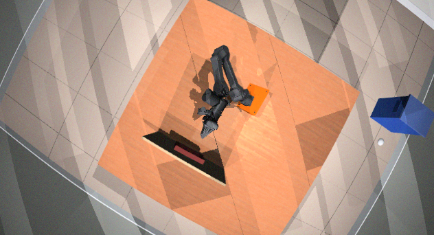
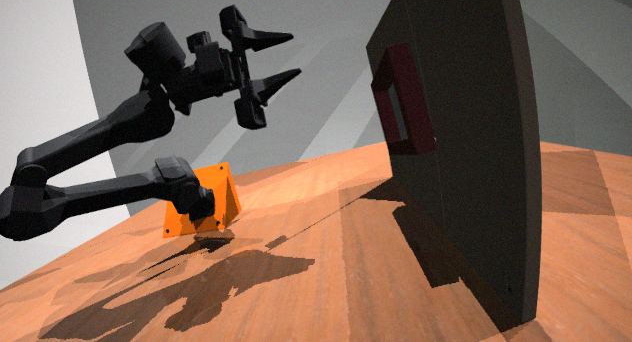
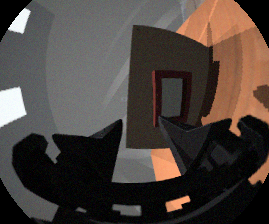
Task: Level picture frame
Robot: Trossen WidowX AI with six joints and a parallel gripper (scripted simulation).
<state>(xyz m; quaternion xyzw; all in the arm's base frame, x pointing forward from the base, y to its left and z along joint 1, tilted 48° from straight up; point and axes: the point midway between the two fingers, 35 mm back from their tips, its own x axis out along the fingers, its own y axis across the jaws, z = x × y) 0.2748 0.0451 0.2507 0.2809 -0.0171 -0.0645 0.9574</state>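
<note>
The dark red picture frame (image 1: 189, 154) (image 2: 419, 106) (image 3: 157, 95) hangs on the face of the upright dark panel (image 1: 214, 170) (image 2: 475, 136) (image 3: 141, 75). Its opening is grey. In the wrist view its left side runs close to upright, and the right finger covers its lower left corner; how far it tilts I cannot tell surely. The screw and the notched strip are hidden. My gripper (image 1: 204, 136) (image 2: 296, 54) (image 3: 140, 120) is open and empty. Its fingers point at the panel, and a clear gap separates the tips from the frame.
An orange bracket (image 1: 260, 96) (image 2: 212, 178) stands beside the arm's base on the wooden table (image 1: 268, 183) (image 2: 320, 296). A blue box (image 1: 389, 112) and a small white ball (image 1: 380, 141) are off the table's right side. Shadows of the arm and panel cross the table.
</note>
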